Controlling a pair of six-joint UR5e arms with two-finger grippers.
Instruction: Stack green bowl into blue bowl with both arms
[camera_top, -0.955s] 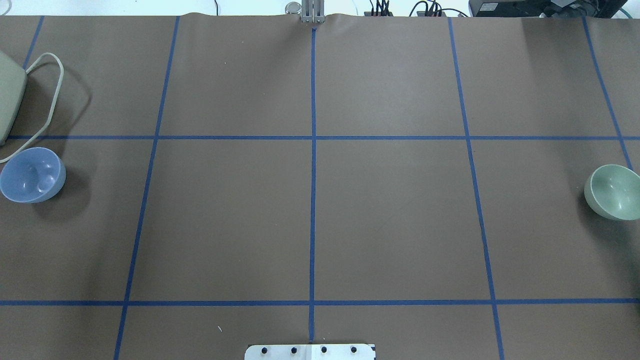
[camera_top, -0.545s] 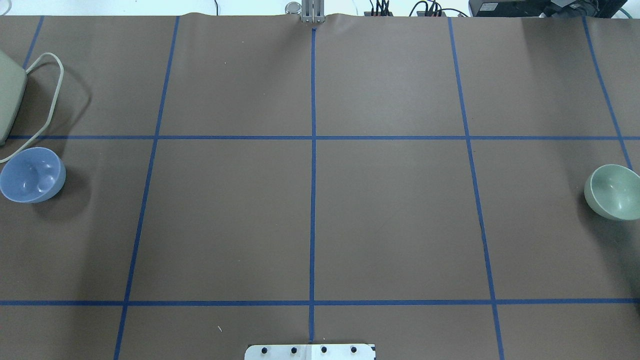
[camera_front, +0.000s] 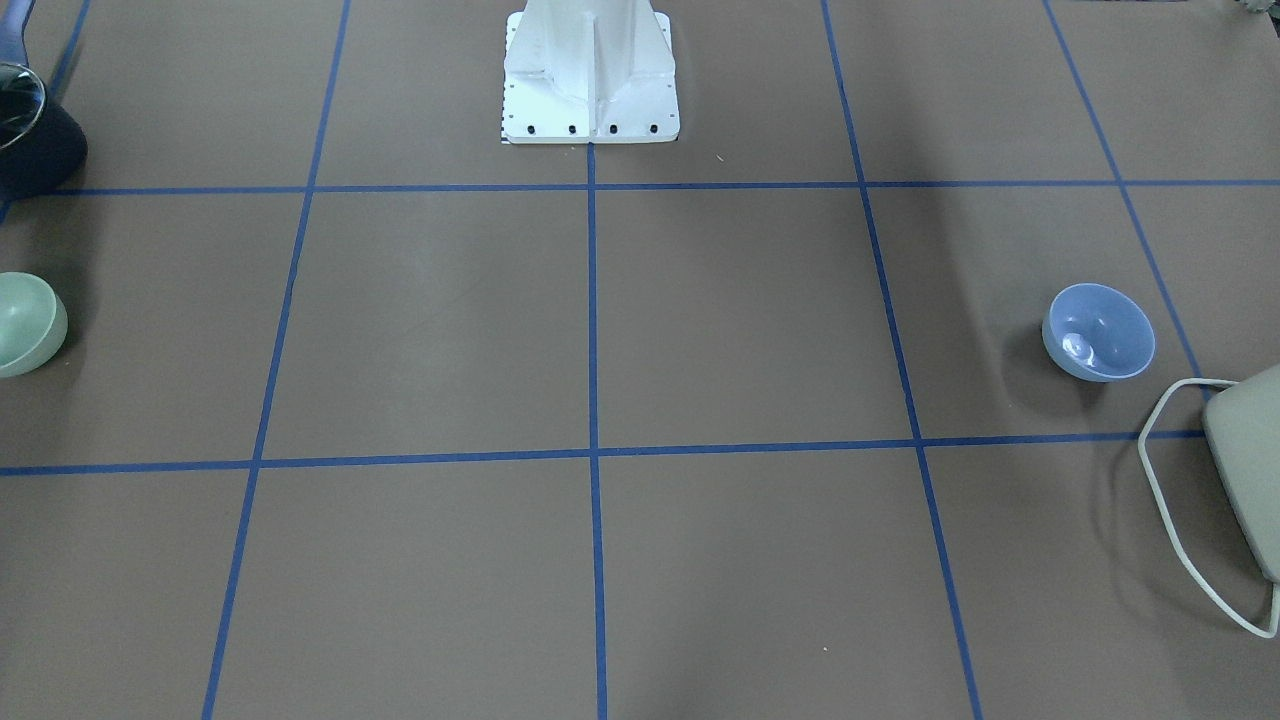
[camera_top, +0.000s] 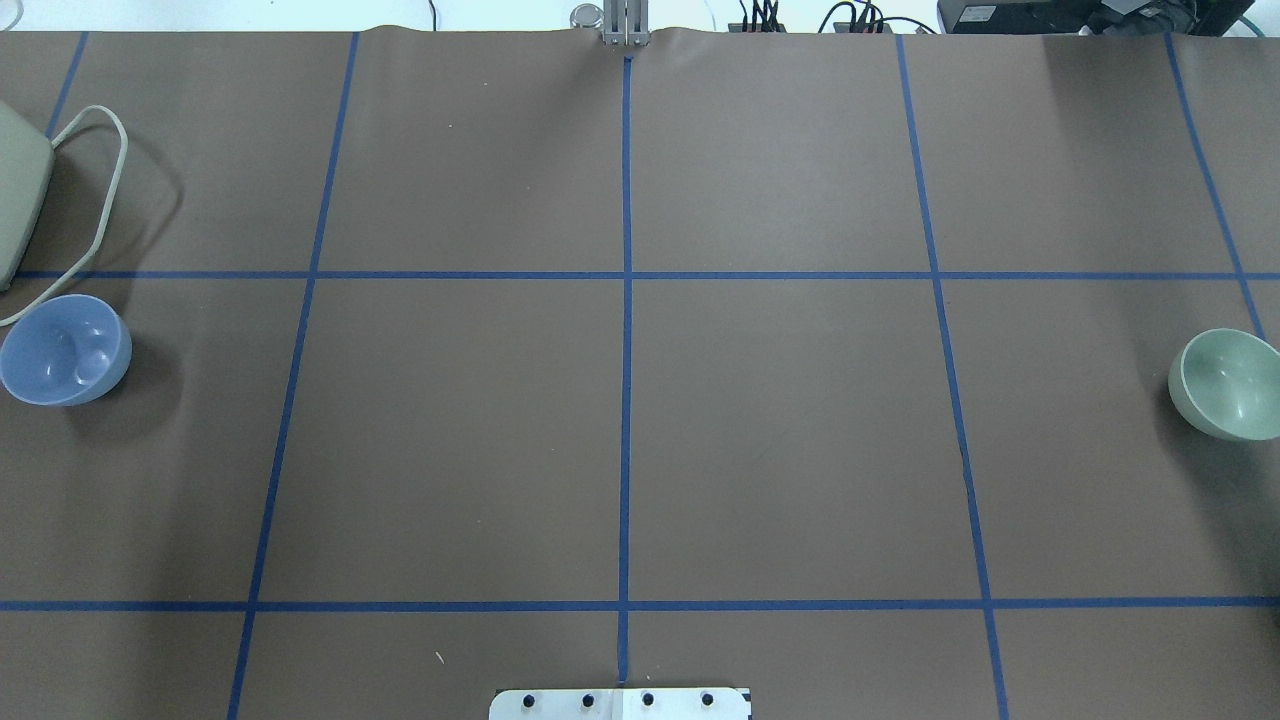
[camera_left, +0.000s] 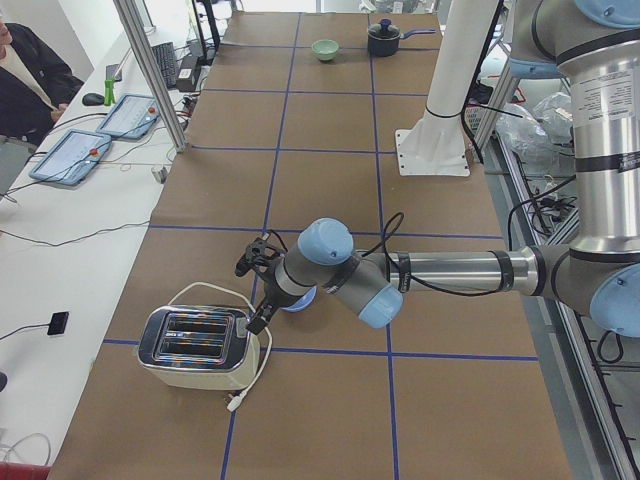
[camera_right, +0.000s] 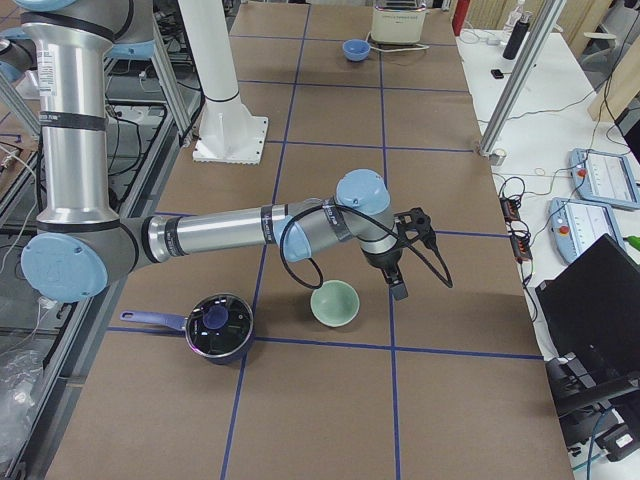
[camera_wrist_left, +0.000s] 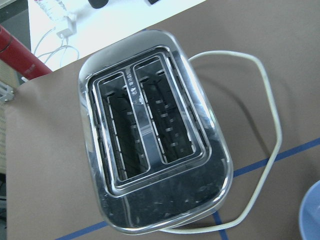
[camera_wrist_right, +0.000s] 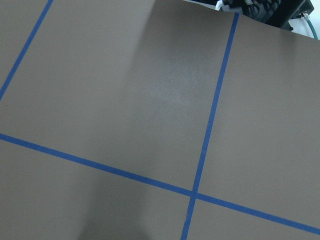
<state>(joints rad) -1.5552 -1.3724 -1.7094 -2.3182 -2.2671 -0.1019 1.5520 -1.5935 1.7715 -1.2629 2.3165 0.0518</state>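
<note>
The blue bowl (camera_top: 65, 350) stands upright at the table's left edge; it also shows in the front view (camera_front: 1098, 332) and at the left wrist view's corner (camera_wrist_left: 311, 215). The green bowl (camera_top: 1228, 385) stands upright at the right edge, also in the front view (camera_front: 25, 325). Neither arm shows in the overhead or front views. In the exterior left view the left gripper (camera_left: 256, 290) hovers between the blue bowl (camera_left: 297, 302) and the toaster. In the exterior right view the right gripper (camera_right: 405, 255) hangs just beside the green bowl (camera_right: 335, 303). Both grippers are open.
A chrome toaster (camera_wrist_left: 150, 145) with a white cord (camera_top: 100, 190) sits just beyond the blue bowl. A dark lidded pot (camera_right: 218, 325) stands near the green bowl. The white base pedestal (camera_front: 590, 70) is at the robot's side. Blue tape lines grid the brown table.
</note>
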